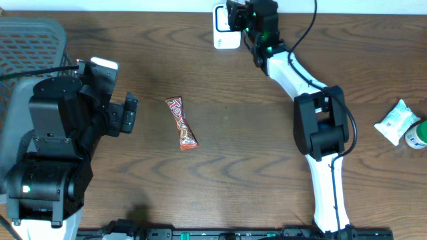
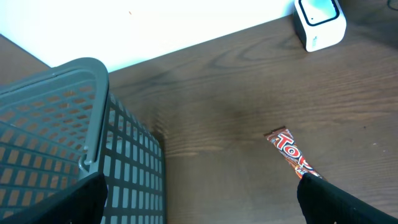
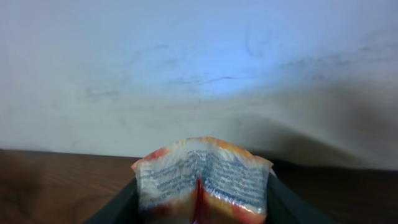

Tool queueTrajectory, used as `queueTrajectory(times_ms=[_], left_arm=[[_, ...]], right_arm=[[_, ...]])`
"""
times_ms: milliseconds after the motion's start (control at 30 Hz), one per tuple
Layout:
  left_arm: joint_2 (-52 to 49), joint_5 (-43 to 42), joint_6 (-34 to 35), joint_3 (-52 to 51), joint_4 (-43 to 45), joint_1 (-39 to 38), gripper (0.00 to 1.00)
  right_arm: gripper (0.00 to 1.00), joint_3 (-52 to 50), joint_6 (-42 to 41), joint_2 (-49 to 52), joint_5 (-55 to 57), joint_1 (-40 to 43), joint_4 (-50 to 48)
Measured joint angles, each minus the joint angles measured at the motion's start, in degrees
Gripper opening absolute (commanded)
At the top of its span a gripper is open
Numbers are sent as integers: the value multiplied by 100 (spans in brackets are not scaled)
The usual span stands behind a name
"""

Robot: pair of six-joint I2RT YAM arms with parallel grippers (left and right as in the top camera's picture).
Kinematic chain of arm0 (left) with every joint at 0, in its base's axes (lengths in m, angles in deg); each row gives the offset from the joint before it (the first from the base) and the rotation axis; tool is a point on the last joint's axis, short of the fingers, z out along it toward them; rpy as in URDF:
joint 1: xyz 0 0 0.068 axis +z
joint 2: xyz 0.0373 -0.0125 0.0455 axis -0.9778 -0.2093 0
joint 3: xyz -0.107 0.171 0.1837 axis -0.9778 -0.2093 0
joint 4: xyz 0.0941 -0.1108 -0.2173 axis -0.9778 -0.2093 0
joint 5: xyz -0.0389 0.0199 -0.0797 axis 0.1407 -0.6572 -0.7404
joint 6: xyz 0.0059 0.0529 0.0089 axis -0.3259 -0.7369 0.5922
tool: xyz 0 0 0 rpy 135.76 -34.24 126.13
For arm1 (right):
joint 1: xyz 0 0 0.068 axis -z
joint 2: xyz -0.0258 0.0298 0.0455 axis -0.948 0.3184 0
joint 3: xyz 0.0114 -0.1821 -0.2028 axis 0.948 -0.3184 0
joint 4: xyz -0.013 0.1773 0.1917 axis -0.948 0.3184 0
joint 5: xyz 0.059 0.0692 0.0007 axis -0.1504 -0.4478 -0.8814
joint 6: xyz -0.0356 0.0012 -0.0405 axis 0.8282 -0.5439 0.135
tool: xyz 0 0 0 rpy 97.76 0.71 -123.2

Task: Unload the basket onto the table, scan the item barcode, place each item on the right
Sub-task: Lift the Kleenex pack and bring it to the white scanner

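My right gripper (image 3: 202, 202) is shut on a small orange-and-red packet (image 3: 202, 171), whose white printed back seam faces the camera. Its dark fingers (image 3: 118, 208) press against both sides of the packet. In the overhead view this gripper (image 1: 241, 20) hovers at the table's far edge, right beside the white barcode scanner (image 1: 225, 33), and the arm hides the packet. The scanner (image 2: 320, 22) also shows in the left wrist view. My left gripper (image 1: 128, 113) stands wide open and empty at the left, its fingertips apart (image 2: 199, 208) above bare table.
A red-brown candy bar (image 1: 181, 124) lies mid-table, just beyond my left gripper's right finger (image 2: 289, 152). A grey mesh basket (image 2: 56, 137) stands at the far left. A white packet (image 1: 395, 121) and a green-and-white bottle (image 1: 417, 135) lie at the right edge.
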Motion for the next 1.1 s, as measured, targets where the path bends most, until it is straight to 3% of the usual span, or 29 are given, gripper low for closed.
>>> queueTrajectory(times_ms=[700,833,1100], left_arm=[[0,0,0,2,2,0,98],[0,0,-2,2,0,0,98],[0,-2,0,0,2,0,98]], right_arm=[[47,122,1351,37,1502,-328,638],[47,173,1399,-68,1580,-284,1589],[45,181,1335,-1412,2409,227,5003]])
